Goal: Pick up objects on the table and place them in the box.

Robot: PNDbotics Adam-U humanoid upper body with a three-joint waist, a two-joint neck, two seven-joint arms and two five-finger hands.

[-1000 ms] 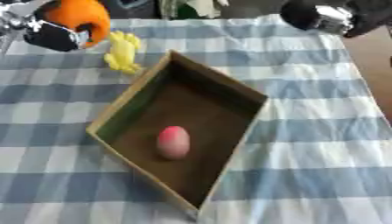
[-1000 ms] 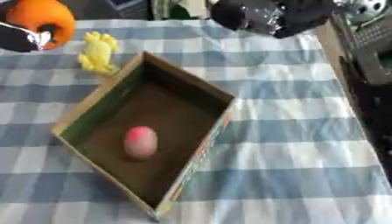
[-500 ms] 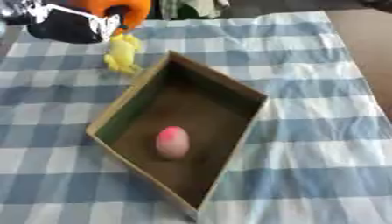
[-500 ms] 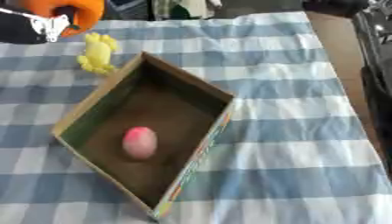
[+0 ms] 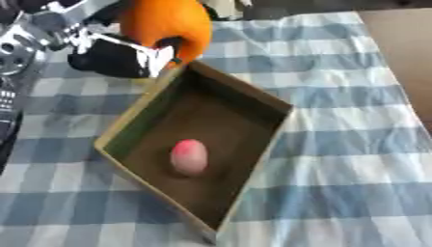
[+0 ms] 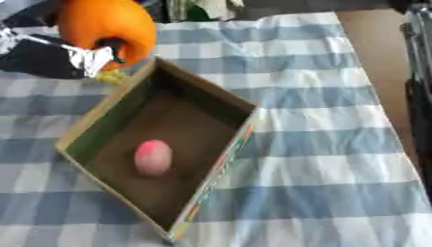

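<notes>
My left hand (image 5: pixel 114 58) comes in from the upper left, its black and silver fingers curled round a large orange (image 5: pixel 166 21). The orange hangs over the far left corner of an open cardboard box (image 5: pixel 278 125) that lies askew on the cloth. A pink egg-shaped object (image 5: pixel 189 156) rests on the box floor. A yellow thing (image 6: pixel 110 75) on the cloth just outside that corner is mostly hidden by the hand. My right hand shows in neither view.
A blue and white checked cloth (image 5: pixel 337 183) covers the table. Bare brown table edge (image 5: pixel 397 38) shows at the upper right. My right forearm shows along the right edge of the right eye view. Other items sit blurred at the far edge.
My left hand has carried the orange right and nearer, to the box's far left corner, now covering the yellow thing. The right hand left the top of the view.
</notes>
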